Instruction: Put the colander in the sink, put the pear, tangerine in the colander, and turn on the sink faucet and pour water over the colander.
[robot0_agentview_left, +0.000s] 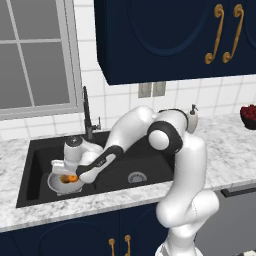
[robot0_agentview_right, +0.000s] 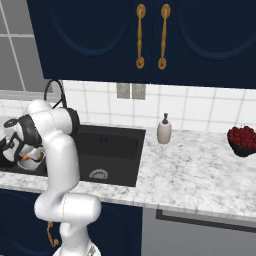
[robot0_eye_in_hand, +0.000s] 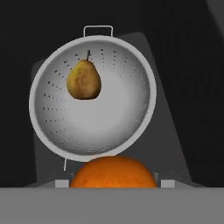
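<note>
Gripping the tangerine (robot0_eye_in_hand: 113, 172), the end effector (robot0_eye_in_hand: 113, 183) hangs over colander (robot0_eye_in_hand: 92, 98) and pear (robot0_eye_in_hand: 83, 80).

Up and to the left of the gripper, a grey-framed window (robot0_agentview_left: 35, 55) is set in the white tiled wall (robot0_agentview_left: 220, 92). Navy wall cupboards (robot0_agentview_left: 175, 37) with brass handles (robot0_agentview_left: 225, 32) hang above it to the right. A speckled marble counter (robot0_agentview_right: 200, 175) runs off to its right over navy base cupboards (robot0_agentview_left: 75, 240), carrying a soap bottle (robot0_agentview_right: 164, 129) and a bowl of red fruit (robot0_agentview_right: 243, 140).
</note>
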